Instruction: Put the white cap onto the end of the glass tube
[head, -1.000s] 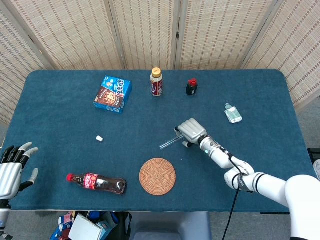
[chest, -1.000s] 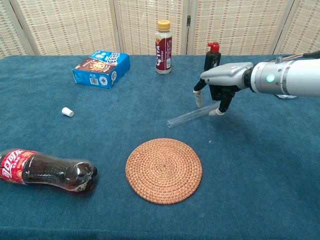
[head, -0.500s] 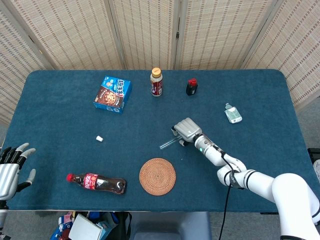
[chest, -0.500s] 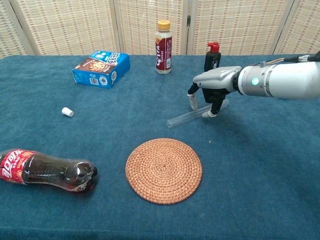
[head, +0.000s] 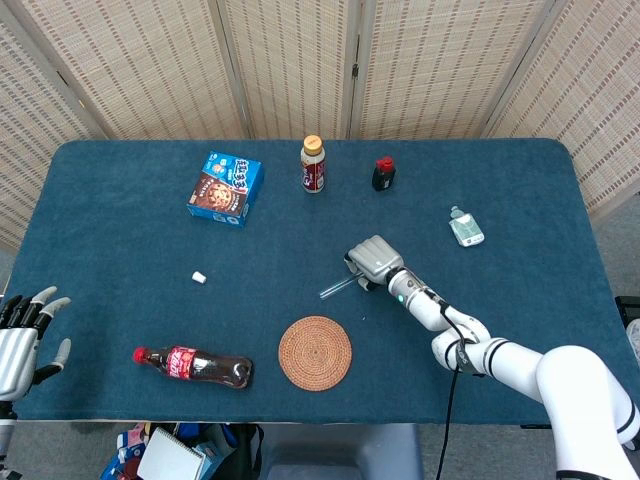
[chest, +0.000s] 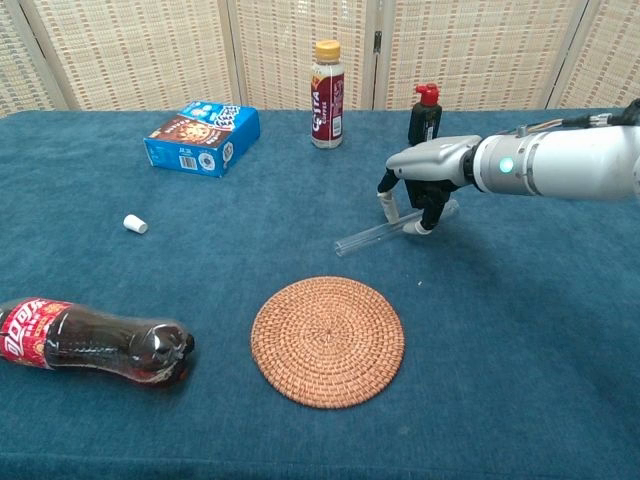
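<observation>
Glass tube (chest: 375, 234) lies flat on bench (chest: 540, 330), beside woven coaster (chest: 327, 340). Our right hand (chest: 425, 185) arched over its far end, fingertips straddling it; firm grip or not, we cannot tell. White cap (chest: 135, 224) well apart, left. Left hand (head: 25, 340) empty, fingers spread. Tube: light, rigid, slick, brittle; grasp mid-length, gently. Cap tiny; pinch sides.

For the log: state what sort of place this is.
Probably a lab or staged test area, not a home: a table under blue cloth, woven folding screens behind it, and unrelated items laid out, such as a cola bottle and glass tube.
</observation>
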